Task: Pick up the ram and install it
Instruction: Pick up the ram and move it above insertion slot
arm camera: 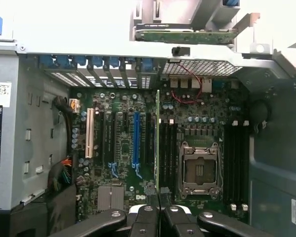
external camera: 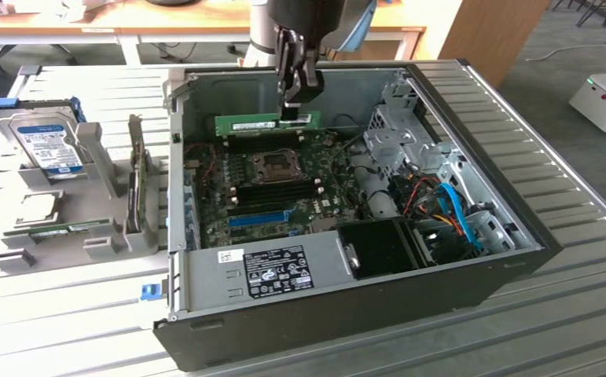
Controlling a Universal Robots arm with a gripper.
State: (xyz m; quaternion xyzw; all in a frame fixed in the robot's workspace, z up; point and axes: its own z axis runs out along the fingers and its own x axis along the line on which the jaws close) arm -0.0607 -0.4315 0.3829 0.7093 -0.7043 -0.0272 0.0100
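Ram [external camera: 266, 123]: green stick, white label visible, held on edge with its long side level. It sits inside the open computer case [external camera: 334, 314], over the motherboard between the blue slot and the near memory slots.

Wrist view: ram [arm camera: 158, 138] seen edge-on as a thin green line, just beside the black memory slots [arm camera: 168, 148] that flank the CPU socket [arm camera: 200, 168]. Cannot tell whether its lower edge touches a slot.

Gripper [external camera: 294, 100]: fingers clamped on the ram's upper edge, toward the end at the exterior view's right.

Long blue slot [external camera: 258, 217] lies on the board, apart from the ram on the same side of the socket.

Outside the case, at the exterior view's left: hard drive [external camera: 51, 145] with blue label, upright in a grey rack [external camera: 114, 212] on the slatted table [external camera: 554, 330]
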